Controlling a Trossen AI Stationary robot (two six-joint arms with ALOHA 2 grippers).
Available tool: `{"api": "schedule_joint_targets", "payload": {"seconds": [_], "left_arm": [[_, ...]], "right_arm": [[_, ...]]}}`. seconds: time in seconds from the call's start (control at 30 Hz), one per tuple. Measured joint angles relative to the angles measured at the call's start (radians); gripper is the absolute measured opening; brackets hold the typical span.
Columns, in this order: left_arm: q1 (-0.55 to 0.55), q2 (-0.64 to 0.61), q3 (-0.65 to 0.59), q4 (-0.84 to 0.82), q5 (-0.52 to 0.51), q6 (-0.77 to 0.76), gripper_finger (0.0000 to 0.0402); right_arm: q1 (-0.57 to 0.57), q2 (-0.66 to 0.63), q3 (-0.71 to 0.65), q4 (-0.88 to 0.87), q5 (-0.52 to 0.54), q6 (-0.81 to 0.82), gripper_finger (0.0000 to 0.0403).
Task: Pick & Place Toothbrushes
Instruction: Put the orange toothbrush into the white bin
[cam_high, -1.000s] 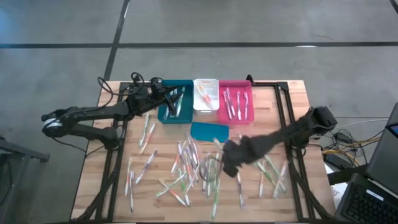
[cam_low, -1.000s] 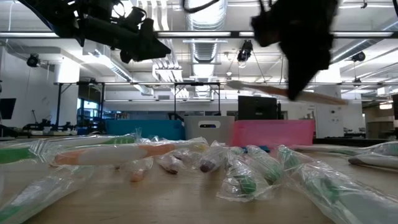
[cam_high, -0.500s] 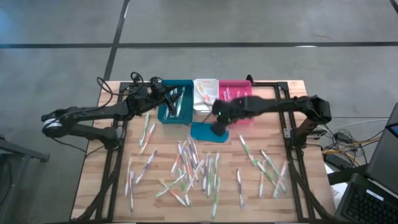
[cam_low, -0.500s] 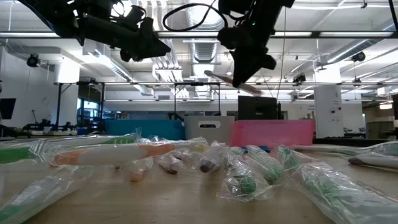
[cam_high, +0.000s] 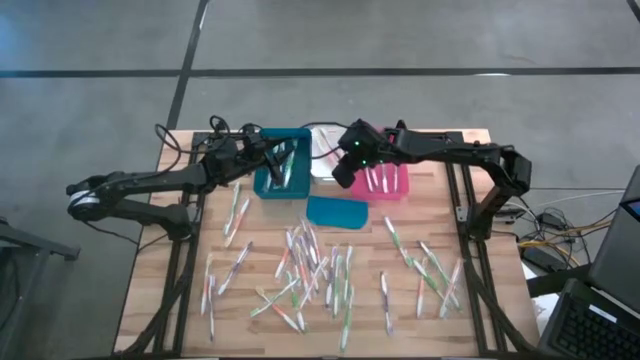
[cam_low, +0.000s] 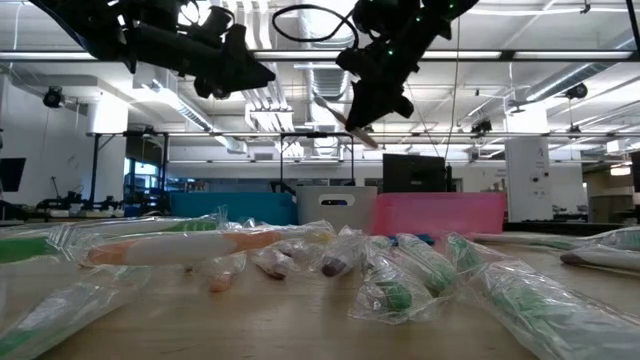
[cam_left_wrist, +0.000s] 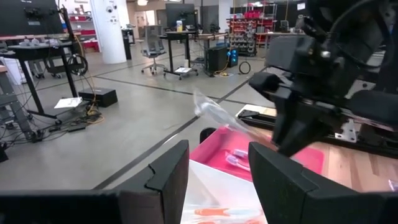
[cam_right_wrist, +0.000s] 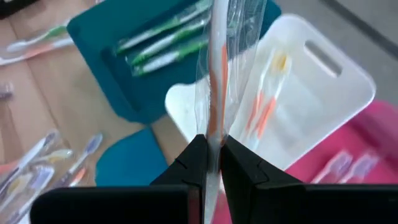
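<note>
Several wrapped toothbrushes (cam_high: 310, 270) lie scattered on the wooden table. A teal bin (cam_high: 270, 185), a white bin (cam_high: 322, 172) and a pink bin (cam_high: 390, 188) stand side by side at the far edge, each with a few toothbrushes in it. My right gripper (cam_right_wrist: 211, 146) hovers above the white bin, shut on a wrapped toothbrush with an orange stripe (cam_right_wrist: 216, 74). My left gripper (cam_left_wrist: 217, 186) hangs over the teal bin, pointing level toward the other bins, open with nothing between its fingers. My right gripper pinches the wrapped toothbrush (cam_right_wrist: 212, 134) between its two fingers, through the clear wrapper, somewhere along its length. The fingers slant down from the table's right. Most of the toothbrush (cam_low: 335, 112) sticks out past the fingertips, tilted, lifted clear above the white bin.
A flat teal lid-like piece (cam_high: 337, 211) lies just in front of the bins. Loose toothbrushes also lie at the table's left (cam_high: 235, 215) and right (cam_high: 430, 270). Black frame rails run along both sides of the table.
My right gripper has carried the toothbrush from over the pile up and toward the far edge, then left, and now hangs above the white bin. It has tipped less steeply downward. It has stayed shut on the toothbrush throughout.
</note>
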Motion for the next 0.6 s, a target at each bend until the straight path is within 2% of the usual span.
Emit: {"api": "schedule_joint_targets", "payload": {"seconds": [0.27,0.37,0.6], "left_arm": [[0.0,0.0,0.0,0.005,0.002,-0.003,0.0172],[0.0,0.0,0.0,0.007,0.006,-0.003,0.0172],[0.0,0.0,0.0,0.008,0.007,-0.001,0.0172]], "right_arm": [[-0.059,0.005,0.0,0.069,-0.005,-0.038,0.0025],[-0.076,0.028,0.0,0.106,-0.042,-0.069,0.0024],[-0.118,0.083,-0.001,0.129,-0.047,-0.079,0.0024]]}}
